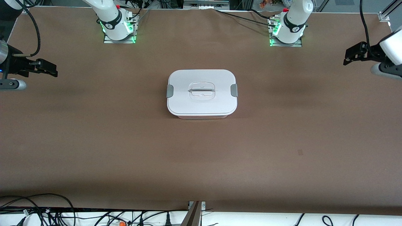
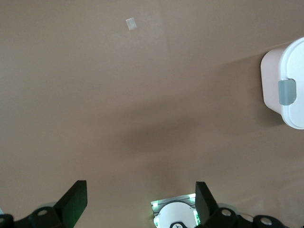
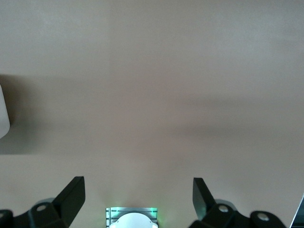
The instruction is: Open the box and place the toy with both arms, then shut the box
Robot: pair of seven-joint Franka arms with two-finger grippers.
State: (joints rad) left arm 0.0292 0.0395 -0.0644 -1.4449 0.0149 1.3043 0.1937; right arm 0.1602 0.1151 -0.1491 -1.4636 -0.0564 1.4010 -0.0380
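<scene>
The box (image 1: 202, 94) sits mid-table (image 1: 94, 141): a pale pink tub under a shut white lid (grey clips at both ends, recessed centre handle), no readable writing. The left gripper (image 1: 348, 58) and right gripper (image 1: 51, 70) hang over the table's ends, well apart from the box, jaws apart.

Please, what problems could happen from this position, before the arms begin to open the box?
1. The lid is on the box, with a grey clip at each end; if only one releases, the box could tilt or slide.
2. No toy shows in any view, so there may be nothing to place.
3. The left gripper and right gripper hang open over the table's two ends; both must reach inward and could crowd each other.
</scene>
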